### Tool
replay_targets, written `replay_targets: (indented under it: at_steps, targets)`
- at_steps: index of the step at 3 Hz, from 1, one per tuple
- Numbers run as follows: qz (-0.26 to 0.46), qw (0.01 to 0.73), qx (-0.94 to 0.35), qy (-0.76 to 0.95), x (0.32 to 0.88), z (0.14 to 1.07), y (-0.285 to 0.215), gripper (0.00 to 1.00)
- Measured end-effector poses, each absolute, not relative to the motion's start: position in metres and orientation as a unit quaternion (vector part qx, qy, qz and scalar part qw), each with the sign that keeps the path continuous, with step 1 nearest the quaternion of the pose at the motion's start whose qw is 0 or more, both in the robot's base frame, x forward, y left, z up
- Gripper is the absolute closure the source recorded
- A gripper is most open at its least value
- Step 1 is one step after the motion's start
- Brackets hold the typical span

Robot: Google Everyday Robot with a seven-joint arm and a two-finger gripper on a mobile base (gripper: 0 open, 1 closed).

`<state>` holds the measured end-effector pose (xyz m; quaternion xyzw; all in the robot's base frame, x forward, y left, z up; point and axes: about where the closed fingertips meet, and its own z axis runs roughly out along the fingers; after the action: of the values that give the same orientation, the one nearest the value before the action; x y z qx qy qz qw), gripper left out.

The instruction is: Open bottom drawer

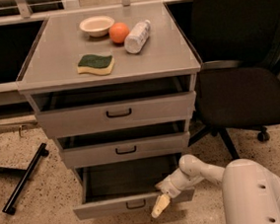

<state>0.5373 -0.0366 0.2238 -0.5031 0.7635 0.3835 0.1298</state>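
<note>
The grey metal cabinet has three drawers. The bottom drawer (109, 206) is pulled out furthest, its dark inside showing, with a small black loop handle (135, 204) at the centre of its front. My gripper (161, 204) hangs at the right part of that front panel, just right of the handle, with a pale yellowish fingertip (159, 207) pointing down over the front edge. My white arm (205, 169) reaches in from the lower right.
The middle drawer (126, 149) and top drawer (118, 114) stand slightly open. On the cabinet top (55, 55) lie a sponge (96, 64), bowl (96, 25), orange (119, 32) and bottle (137, 36). A black office chair (242, 94) stands right; a black bar (25, 178) lies left.
</note>
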Motion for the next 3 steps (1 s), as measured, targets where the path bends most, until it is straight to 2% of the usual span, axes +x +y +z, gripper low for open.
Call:
replay_targets:
  at_steps: [3]
  targets:
    - [0.417, 0.094, -0.510, 0.746, 0.505, 0.222, -0.023, 0.00]
